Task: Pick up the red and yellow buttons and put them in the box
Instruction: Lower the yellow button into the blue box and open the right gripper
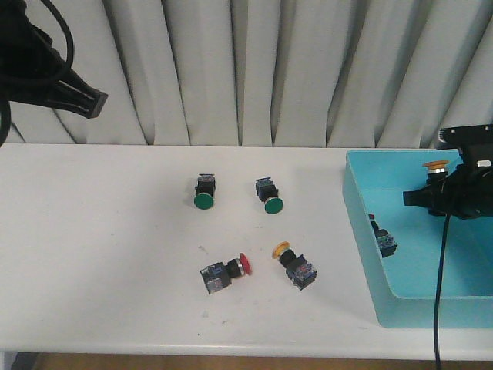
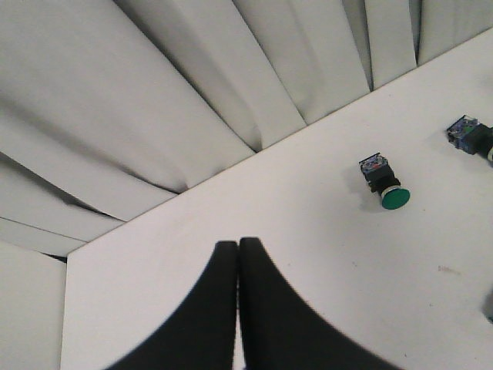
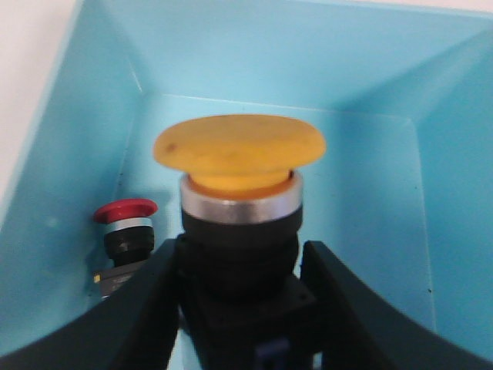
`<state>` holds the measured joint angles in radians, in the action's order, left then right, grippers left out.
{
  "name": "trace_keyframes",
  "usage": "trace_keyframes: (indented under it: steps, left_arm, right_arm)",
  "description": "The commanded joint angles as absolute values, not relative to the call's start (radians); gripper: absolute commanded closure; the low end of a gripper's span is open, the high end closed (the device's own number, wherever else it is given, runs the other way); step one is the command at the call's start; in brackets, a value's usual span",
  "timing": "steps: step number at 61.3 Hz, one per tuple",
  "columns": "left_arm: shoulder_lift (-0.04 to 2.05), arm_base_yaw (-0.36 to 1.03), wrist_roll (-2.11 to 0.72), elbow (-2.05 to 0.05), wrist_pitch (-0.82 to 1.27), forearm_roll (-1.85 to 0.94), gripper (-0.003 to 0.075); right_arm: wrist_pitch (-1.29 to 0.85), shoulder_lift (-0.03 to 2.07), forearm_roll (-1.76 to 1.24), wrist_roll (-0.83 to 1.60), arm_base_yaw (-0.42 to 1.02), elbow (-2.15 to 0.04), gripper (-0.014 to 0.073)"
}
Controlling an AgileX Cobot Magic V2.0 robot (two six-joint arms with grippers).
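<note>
- Yellow button, held (image 3: pixel 239 150): broad domed yellow cap, silver collar, black body; clamped in the right claw (image 3: pixel 240 289) over the box (image 1: pixel 362 216), at 3 o'clock on the table (image 1: pixel 100 254).
- Red button, boxed (image 3: pixel 125 212): red cap, black body, lying inside the box by its near-left wall.
- Red button, loose (image 1: pixel 223 272): on the table at 6 o'clock, lying on its side.
- Yellow button, loose (image 1: pixel 296 266): just right of it.
- Green buttons (image 1: pixel 203 191), (image 1: pixel 269 196): mid-table.
- Left claw (image 2: pixel 237 254): fingers pressed together, empty, raised at 10 o'clock.
</note>
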<state>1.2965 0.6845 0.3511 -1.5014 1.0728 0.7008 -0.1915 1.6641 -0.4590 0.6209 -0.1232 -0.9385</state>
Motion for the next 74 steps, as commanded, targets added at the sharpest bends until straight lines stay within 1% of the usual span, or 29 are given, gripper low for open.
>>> trace_keyframes:
  steps: [1,15,23,25,26,30,36,43,48,61,74]
  left_arm:
    - [1.269,0.686,0.367,-1.521,1.032,0.742,0.0728]
    - [1.269,0.686,0.367,-1.521,1.035,0.728,0.0728]
    - [1.269,0.686,0.367,-1.521,1.034,0.725,0.0728]
    - [1.269,0.686,0.367,-1.521,1.034,0.725,0.0728]
    - [1.269,0.686,0.367,-1.521,1.034,0.725,0.0728]
    - [1.269,0.686,0.367,-1.521,1.034,0.725,0.0728]
    - [1.269,0.686,0.367,-1.521,1.034,0.725,0.0728]
    - [1.269,0.686,0.367,-1.521,1.034,0.726,0.0728]
    - [1.269,0.686,0.367,-1.521,1.034,0.726,0.0728]
    - [1.269,0.686,0.367,-1.521,1.034,0.726,0.0728]
    - [1.269,0.686,0.367,-1.521,1.029,0.727,0.0728]
  right_arm:
    - [-0.131,1.649,-0.458,0.61,-0.138,-0.969,0.0576]
    - [-0.138,1.71,-0.456,0.593,-0.173,-0.969,0.0553]
    - [-0.147,1.742,-0.456,0.594,-0.176,-0.969,0.0505]
    - [-0.148,1.748,-0.456,0.595,-0.176,-0.969,0.0482]
    - [-0.155,1.779,-0.456,0.596,-0.176,-0.969,0.0364]
    - [-0.155,1.788,-0.454,0.6,-0.176,-0.969,0.0306]
    - [-0.152,1.792,-0.453,0.606,-0.176,-0.969,0.0195]
    - [-0.142,1.792,-0.453,0.613,-0.176,-0.969,0.0111]
    - [-0.139,1.792,-0.453,0.621,-0.176,-0.969,0.0092]
    - [-0.152,1.759,-0.471,0.621,-0.175,-0.969,0.0092]
    - [-0.177,1.591,-0.489,0.622,-0.175,-0.969,0.0105]
